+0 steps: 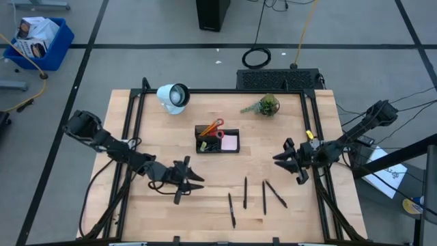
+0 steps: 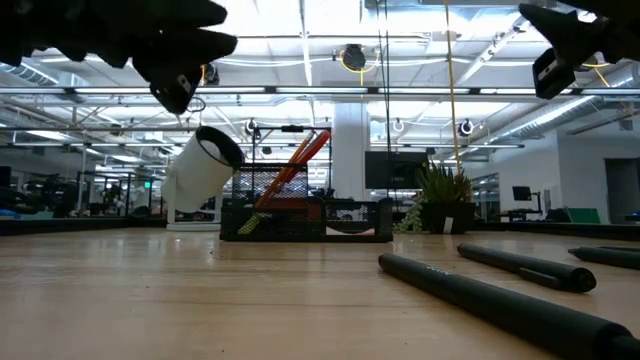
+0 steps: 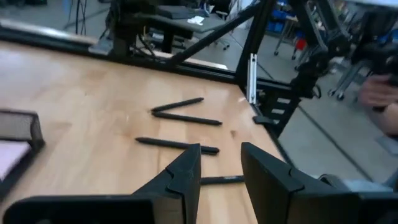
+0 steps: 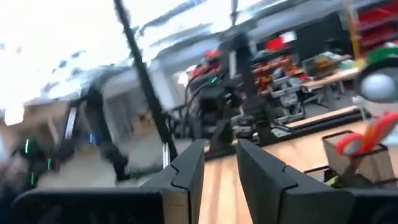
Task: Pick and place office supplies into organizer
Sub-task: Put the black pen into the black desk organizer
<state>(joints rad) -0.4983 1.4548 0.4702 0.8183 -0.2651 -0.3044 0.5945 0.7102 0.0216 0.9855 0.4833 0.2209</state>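
The black mesh organizer (image 1: 217,139) stands mid-table. Red-handled scissors (image 1: 217,128) and orange pencils stick up out of it, and the pink sticky-note pad (image 1: 230,143) lies in its right section. Several black pens (image 1: 263,197) lie flat on the wood nearer the front edge; the left wrist view shows them too (image 3: 177,144). My left gripper (image 1: 196,180) hovers open to the left of the pens, pointing at them, and holds nothing (image 3: 221,177). My right gripper (image 1: 278,159) hovers open to the right of the organizer (image 4: 364,165), also holding nothing.
A white round lamp (image 1: 173,96) sits at the far left and a small green plant (image 1: 266,105) at the far right of the table. A black mesh panel (image 1: 280,80) lies beyond the far edge. Bare wood lies between the organizer and the pens.
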